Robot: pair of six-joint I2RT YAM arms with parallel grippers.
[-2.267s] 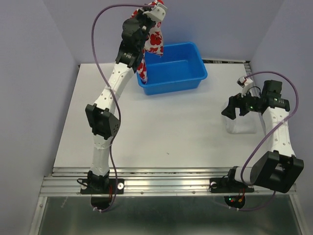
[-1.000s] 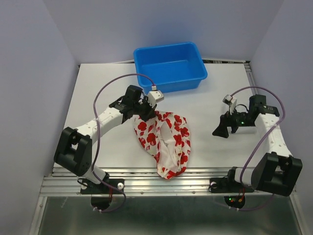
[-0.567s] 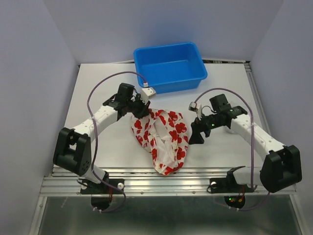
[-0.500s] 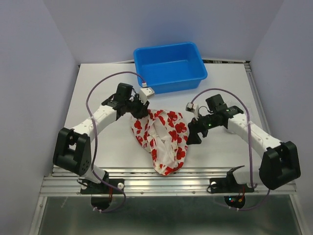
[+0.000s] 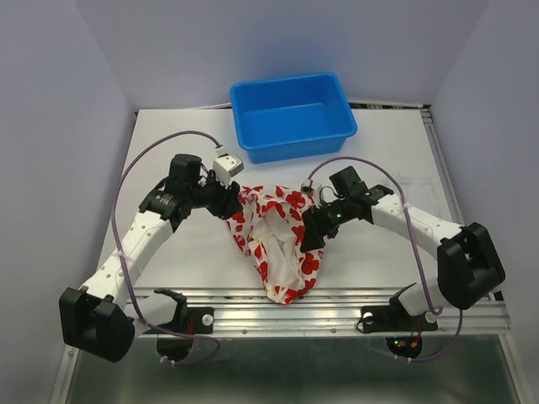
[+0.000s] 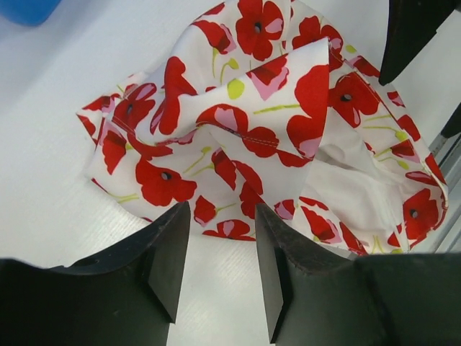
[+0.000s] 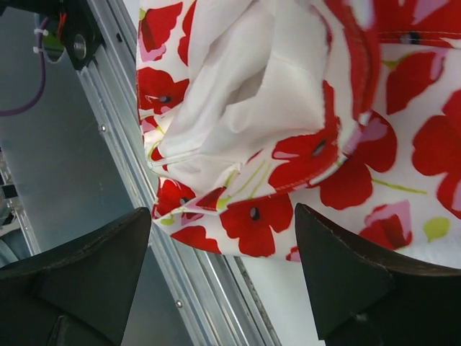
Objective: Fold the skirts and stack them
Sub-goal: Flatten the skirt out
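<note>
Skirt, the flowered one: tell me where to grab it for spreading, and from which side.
Grip the stitched hem on the left side of the skirt, coming in low from the left with the left gripper. There the edge stands up in a raised flap, so a finger could likely slip under it. The middle is bunched in layers.

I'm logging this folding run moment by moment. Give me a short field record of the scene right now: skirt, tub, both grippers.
skirt: floral skirt, crumpled and unfolded on the table, near end lapping over the front rail
tub: blue tub at the far side, nothing visible inside
left gripper: open, empty, at the skirt's left edge
right gripper: wide open, empty, above the skirt's right side
stack: started, a folded white skirt at the right of the table
</note>
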